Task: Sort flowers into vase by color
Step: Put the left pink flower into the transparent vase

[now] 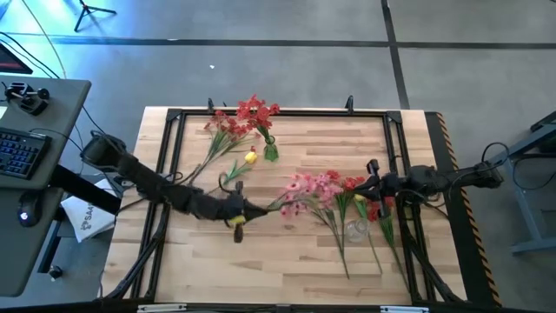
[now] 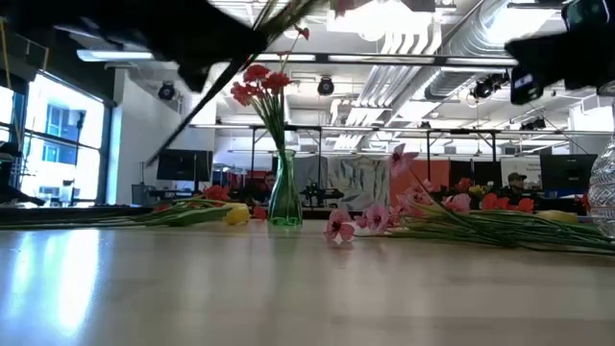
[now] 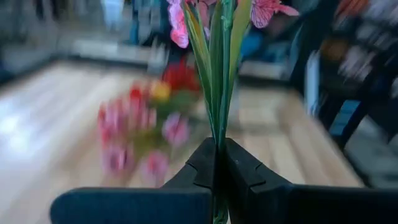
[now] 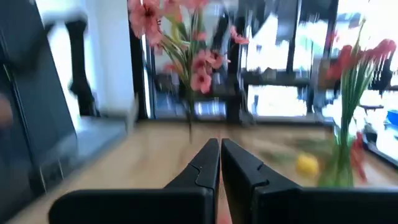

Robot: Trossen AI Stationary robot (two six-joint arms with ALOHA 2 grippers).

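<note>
The left gripper is black and closes on a green stem with pink blooms above it. Beyond this claw lies a heap of pink flowers, with red flowers beside them. The green vase holds red blooms. The table is light wood with a black frame.

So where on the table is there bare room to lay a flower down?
Free: the table's near strip, and the patch between the green vase and the back right corner. Crowded: the pink and red flowers by the clear vase; loose stems left of the green vase.
</note>
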